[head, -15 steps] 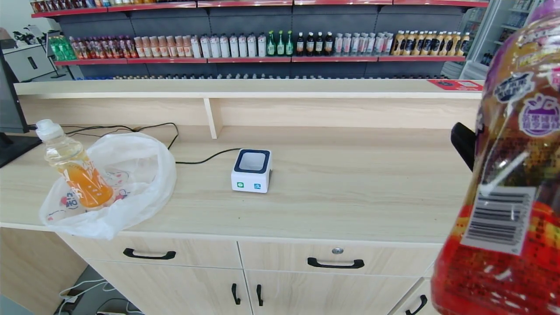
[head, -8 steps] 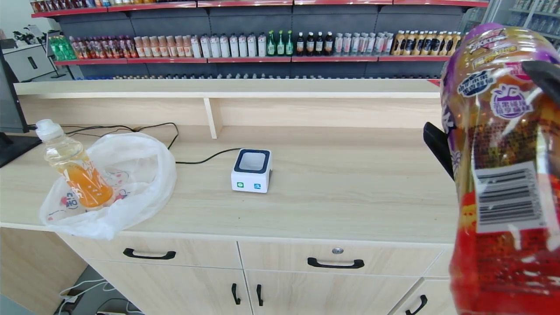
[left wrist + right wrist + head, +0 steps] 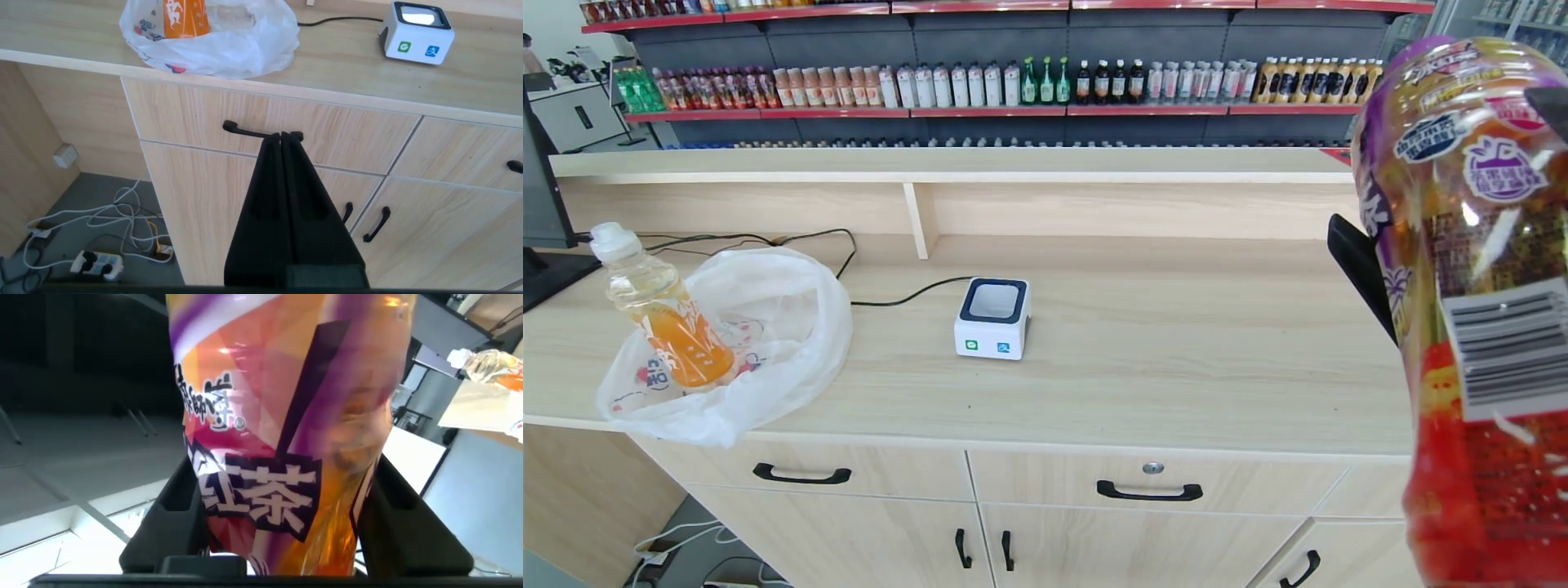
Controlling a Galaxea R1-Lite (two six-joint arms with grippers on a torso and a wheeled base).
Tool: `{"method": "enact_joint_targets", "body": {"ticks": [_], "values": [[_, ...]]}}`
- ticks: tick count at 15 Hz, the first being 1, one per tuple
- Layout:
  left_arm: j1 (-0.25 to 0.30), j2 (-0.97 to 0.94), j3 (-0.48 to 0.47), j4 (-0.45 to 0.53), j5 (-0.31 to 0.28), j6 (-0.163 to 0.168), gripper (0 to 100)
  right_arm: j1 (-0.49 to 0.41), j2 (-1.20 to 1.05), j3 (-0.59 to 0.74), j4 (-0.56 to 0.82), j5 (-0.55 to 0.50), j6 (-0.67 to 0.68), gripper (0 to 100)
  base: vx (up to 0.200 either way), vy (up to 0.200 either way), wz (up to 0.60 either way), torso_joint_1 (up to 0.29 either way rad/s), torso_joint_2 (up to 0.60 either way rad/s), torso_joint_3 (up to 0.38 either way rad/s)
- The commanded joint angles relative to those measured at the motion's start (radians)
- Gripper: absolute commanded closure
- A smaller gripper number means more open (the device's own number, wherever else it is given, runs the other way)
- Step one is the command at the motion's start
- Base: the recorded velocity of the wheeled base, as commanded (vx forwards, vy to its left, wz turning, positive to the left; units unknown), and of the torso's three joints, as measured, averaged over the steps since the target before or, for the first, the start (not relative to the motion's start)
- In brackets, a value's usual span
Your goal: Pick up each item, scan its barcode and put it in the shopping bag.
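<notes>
Head view: right gripper point(image 3: 1455, 196) held high at the right, clamped on tea bottle point(image 3: 1478, 327). The bottle has a purple-and-red label with its barcode facing the camera, well apart from scanner point(image 3: 992, 318).
Left wrist view: left gripper point(image 3: 282, 137), fingers pressed together, low before drawer point(image 3: 188, 114).
Right wrist view: bottle gripped between both fingers point(image 3: 176, 506).

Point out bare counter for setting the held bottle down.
Widest bare counter: right of the scanner, toward the held bottle. Narrower gap between scanner and shopping bag. Crowded: left end, with bag, orange bottle and cable.
</notes>
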Motion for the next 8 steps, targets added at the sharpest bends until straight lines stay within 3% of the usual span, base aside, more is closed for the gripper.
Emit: {"method": "enact_joint_targets", "body": {"ticks": [1, 8], "values": [[0.000, 0.000, 0.000, 0.000, 0.001, 0.000, 100, 0.002, -0.002, -0.002, -0.001, 0.000, 0.018, 100, 0.000, 0.000, 0.00, 0.000, 0.00, 0.000], [0.000, 0.002, 0.000, 0.000, 0.001, 0.000, 100, 0.000, 0.000, -0.013, -0.001, 0.000, 0.015, 100, 0.000, 0.000, 0.00, 0.000, 0.00, 0.000]]}}
